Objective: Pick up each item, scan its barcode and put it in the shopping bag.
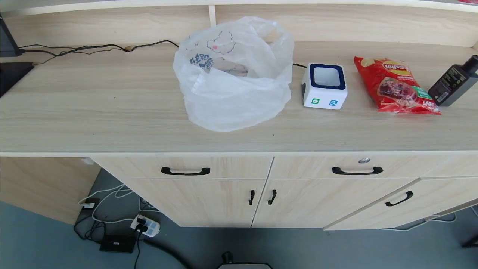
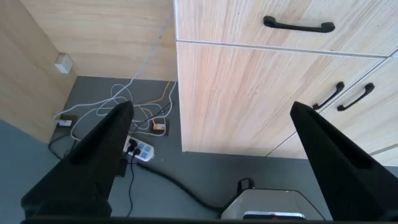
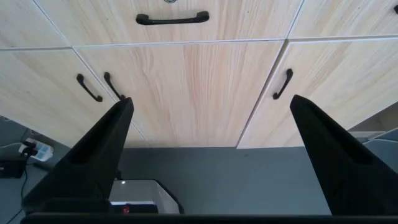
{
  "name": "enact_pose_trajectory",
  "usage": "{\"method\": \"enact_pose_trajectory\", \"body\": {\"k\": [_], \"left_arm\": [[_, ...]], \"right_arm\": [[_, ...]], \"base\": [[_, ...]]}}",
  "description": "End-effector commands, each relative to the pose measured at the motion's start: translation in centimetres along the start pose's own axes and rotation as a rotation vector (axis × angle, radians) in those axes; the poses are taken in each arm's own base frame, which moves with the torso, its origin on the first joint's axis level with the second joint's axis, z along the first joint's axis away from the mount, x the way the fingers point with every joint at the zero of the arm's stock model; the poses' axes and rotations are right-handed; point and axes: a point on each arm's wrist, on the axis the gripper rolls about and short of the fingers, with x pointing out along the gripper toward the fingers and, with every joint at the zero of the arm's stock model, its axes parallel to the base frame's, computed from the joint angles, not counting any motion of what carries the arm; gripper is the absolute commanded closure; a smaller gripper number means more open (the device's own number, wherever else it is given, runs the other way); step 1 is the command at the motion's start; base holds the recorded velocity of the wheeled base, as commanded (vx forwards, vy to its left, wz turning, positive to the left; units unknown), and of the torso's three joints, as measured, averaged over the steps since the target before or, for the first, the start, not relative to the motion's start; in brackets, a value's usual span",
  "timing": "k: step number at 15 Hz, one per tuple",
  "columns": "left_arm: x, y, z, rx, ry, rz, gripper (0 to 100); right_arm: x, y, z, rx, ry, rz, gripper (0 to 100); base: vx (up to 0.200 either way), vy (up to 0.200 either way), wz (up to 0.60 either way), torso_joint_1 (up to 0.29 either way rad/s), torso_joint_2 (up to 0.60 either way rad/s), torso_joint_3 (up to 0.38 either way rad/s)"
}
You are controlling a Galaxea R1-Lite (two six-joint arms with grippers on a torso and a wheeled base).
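Wood-grain surface [image 1: 93, 112]: crinkled translucent shopping bag [image 1: 231, 74] left of boxy white scanner [image 1: 324, 86].
Glossy red chip packet [image 1: 396, 85] and dark bottle [image 1: 452, 83] right of scanner. Left claw [image 2: 211, 106] and right claw [image 3: 208, 102] spread wide, empty.

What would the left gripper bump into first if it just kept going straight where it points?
Probably the wooden cabinet door below the drawer: the open left gripper frames it, with nothing between. Depth is hard to judge.

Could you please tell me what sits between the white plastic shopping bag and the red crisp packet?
In the head view, a white cube-shaped scanner with a blue-framed window.
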Motion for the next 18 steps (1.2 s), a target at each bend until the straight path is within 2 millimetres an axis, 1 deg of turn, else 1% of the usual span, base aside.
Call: {"method": "enact_pose_trajectory", "body": {"k": [1,2,4,10,15,17,18], "left_arm": [[0.01,0.00,0.01,0.000,0.001,0.001,0],[0.01,0.00,0.01,-0.001,0.001,0.001,0],[0.01,0.00,0.02,-0.001,-0.001,0.001,0],[0.01,0.00,0.06,-0.003,-0.004,0.001,0],[0.01,0.00,0.04,0.000,-0.002,0.001,0],[0.01,0.00,0.06,0.000,-0.004,0.001,0],[0.01,0.00,0.06,0.000,-0.004,0.001,0]], "right_arm": [[0.01,0.00,0.00,0.000,0.001,0.000,0],[0.01,0.00,0.00,0.000,0.001,0.000,0],[0.01,0.00,0.02,0.000,0.000,0.000,0],[0.01,0.00,0.02,-0.002,0.000,0.000,0],[0.01,0.00,0.02,-0.005,0.000,0.000,0],[0.01,0.00,0.02,-0.034,0.000,0.002,0],[0.01,0.01,0.03,-0.049,-0.002,0.003,0]], "base": [[0.000,-0.200,0.00,0.002,0.00,-0.002],[0.000,-0.200,0.00,0.017,0.01,-0.002],[0.200,0.000,0.00,0.010,0.00,-0.002],[0.000,0.000,0.00,0.000,0.00,0.000],[0.200,0.000,0.00,0.004,0.00,0.004],[0.200,0.000,0.00,0.012,0.00,0.005],[0.000,0.000,0.00,0.000,0.00,0.000]]}}
